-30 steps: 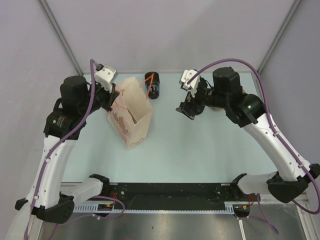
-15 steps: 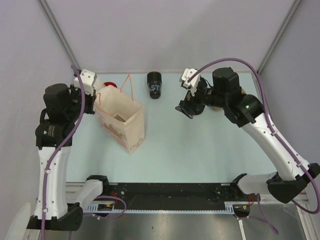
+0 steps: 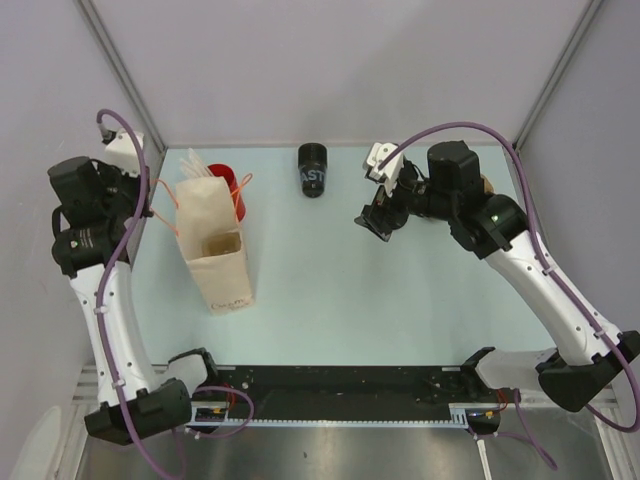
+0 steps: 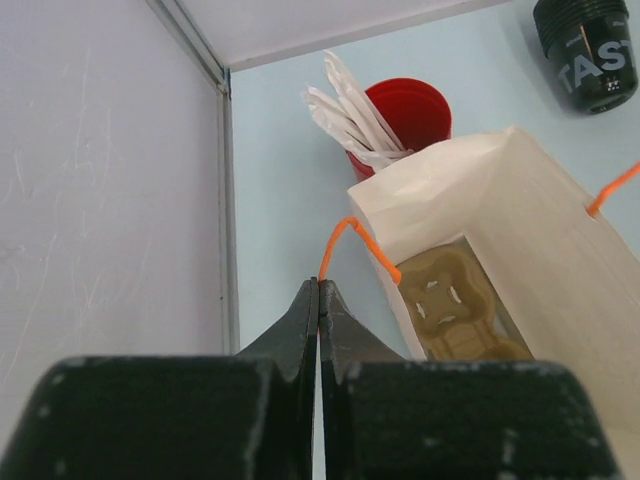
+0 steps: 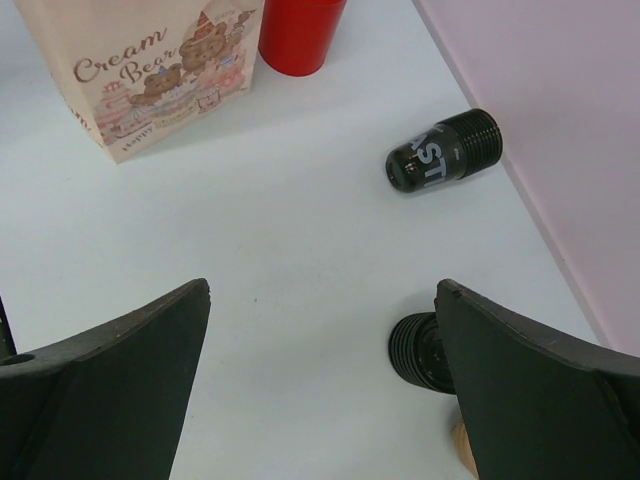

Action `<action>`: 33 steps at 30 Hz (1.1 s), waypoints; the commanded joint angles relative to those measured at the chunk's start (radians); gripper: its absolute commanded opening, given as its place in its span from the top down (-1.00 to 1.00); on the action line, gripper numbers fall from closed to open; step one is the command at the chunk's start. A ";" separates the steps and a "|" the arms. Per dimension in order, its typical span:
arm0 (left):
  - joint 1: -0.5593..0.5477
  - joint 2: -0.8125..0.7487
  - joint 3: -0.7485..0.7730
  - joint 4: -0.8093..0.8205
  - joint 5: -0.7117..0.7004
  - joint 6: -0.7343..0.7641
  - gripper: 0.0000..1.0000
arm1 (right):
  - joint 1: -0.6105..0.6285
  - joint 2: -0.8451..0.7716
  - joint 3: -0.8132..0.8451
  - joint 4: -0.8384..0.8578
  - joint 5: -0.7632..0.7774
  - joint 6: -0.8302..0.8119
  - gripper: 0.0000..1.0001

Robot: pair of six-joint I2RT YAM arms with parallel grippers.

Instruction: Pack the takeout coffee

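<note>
The coffee lies on its side at the top centre of the overhead view, on the table, apart from both my grippers. Left of it stands the red cup with white sticks, just above the open paper bag at centre left. My left gripper, at the left edge, is clamped on the bag's orange handle. My right gripper, right of the coffee, hangs wide open and empty. In its own view a squat black piece sits at lower right.
</note>
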 commanded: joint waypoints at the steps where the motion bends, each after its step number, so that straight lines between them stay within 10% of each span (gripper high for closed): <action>1: 0.063 0.035 0.080 0.043 0.079 0.031 1.00 | -0.009 -0.032 -0.012 0.052 -0.010 0.016 -0.99; 33: 0.295 0.173 0.183 0.098 0.126 0.005 0.99 | -0.021 -0.029 -0.047 0.086 -0.016 0.026 -0.99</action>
